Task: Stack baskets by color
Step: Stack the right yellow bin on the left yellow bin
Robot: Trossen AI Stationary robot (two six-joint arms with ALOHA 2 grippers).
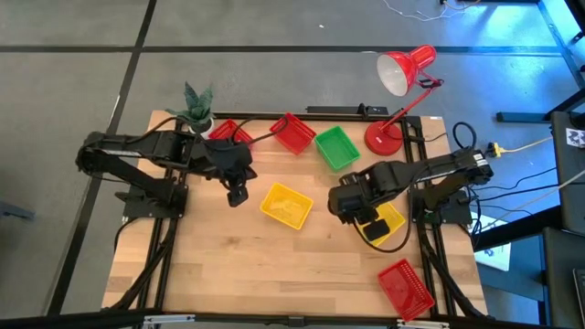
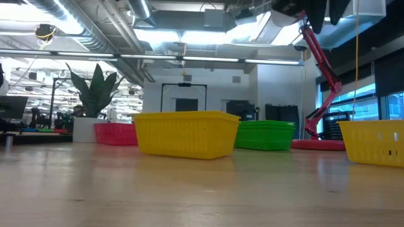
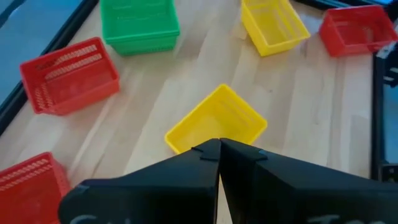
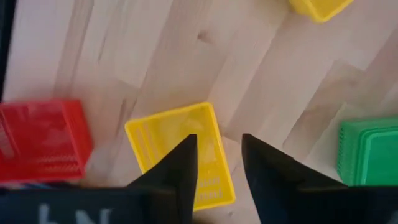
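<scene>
In the high view a yellow basket (image 1: 286,205) rests bottom-down at the table's middle, and my left gripper (image 1: 238,194) hangs shut just to its left, above the wood. In the left wrist view the shut fingers (image 3: 219,146) point slanting down at this basket (image 3: 216,118). A second yellow basket (image 1: 388,219) lies at the right, partly under my right arm. My right gripper (image 4: 219,144) points down above it, open, one finger over the basket (image 4: 177,146) and one past its long edge, touching nothing.
A green basket (image 1: 336,147) and two red baskets (image 1: 292,132) (image 1: 228,132) sit along the far side. Another red basket (image 1: 405,288) lies at the near right corner. A potted plant (image 1: 196,105) and a red desk lamp (image 1: 398,82) stand at the far edge.
</scene>
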